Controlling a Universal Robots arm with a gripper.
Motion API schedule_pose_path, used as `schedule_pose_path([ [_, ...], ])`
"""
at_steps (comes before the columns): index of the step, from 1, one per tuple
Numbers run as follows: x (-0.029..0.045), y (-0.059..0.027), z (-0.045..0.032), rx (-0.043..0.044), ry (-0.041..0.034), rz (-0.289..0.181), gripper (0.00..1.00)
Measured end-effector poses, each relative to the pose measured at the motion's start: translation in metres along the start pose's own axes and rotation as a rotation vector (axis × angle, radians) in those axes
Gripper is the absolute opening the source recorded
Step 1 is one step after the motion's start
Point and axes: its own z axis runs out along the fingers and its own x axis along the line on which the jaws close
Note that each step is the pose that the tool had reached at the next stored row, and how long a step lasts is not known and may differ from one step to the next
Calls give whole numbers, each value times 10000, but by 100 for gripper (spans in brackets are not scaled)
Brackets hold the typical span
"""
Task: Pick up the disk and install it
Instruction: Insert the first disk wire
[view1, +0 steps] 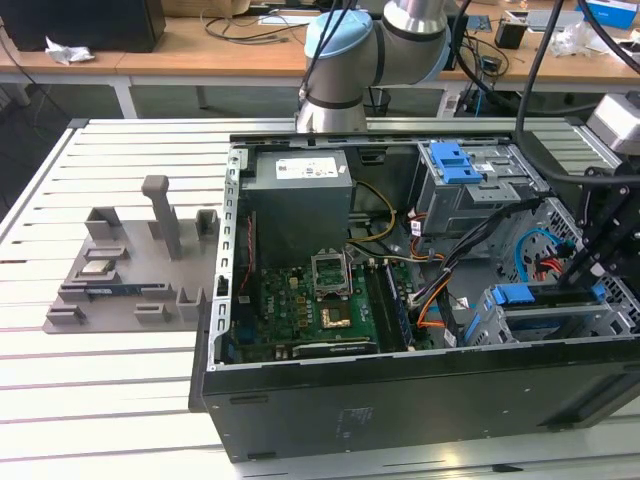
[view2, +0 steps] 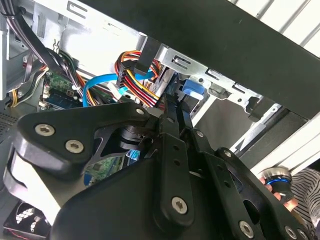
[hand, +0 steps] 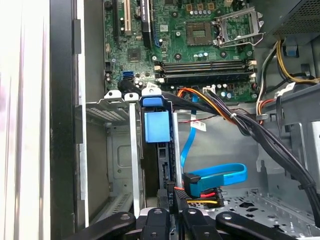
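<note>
Gripping the disk (hand: 155, 125) by its trailing edge, the gripper (hand: 169, 207) appeared closed, its jaws drawn narrowly together on the thin edge in both wrist views. The pinch point itself was partly hidden by the linkage, so this was a judgement.

The disk stood on edge inside the lower drive cage (hand: 112, 150), its blue side rail and blue pull tab facing the camera in the first wrist view. In the exterior view the disk (view1: 535, 297) sat at the exterior view's right of the open computer case (view1: 400, 400), with the gripper (view1: 585, 275) directly over it. It appeared largely seated, not yet confirmed locked.

For a good insertion:
- The disk should be kept parallel to the cage walls so that the rails would not bind
- Pressure should be applied straight along the slot, never sideways
- The blue data cable (hand: 220, 175) and the multicoloured power leads (hand: 200, 192), lying just beside the jaws, should be kept out of the slot

The case held the motherboard (hand: 200, 40), the grey power supply (view1: 300, 200) and an upper drive cage (view1: 470, 185) with a blue latch
</note>
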Motion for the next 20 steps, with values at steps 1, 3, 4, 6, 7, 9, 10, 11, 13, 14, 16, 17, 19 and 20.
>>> schedule_pose_path([
  [1,0,-1,5,1,5,-54,17],
  [3,0,-1,8,3,17,-149,17],
  [4,0,-1,10,4,26,-216,17],
  [6,0,-3,26,3,21,-224,17],
  [7,0,-5,34,4,23,-224,17],
  [9,-1,-12,52,1,26,-223,17],
  [10,0,-16,56,1,31,-222,17],
  [11,0,-17,56,3,31,-221,17],
  [13,-1,-18,59,3,27,-222,17],
  [14,-1,-18,59,2,27,-224,17],
  [16,-1,-19,64,3,16,-225,18],
  [17,-1,-19,63,2,19,-224,18],
  [19,-1,-18,50,3,28,-223,24],
  [20,0,-15,31,3,26,-223,24],
])
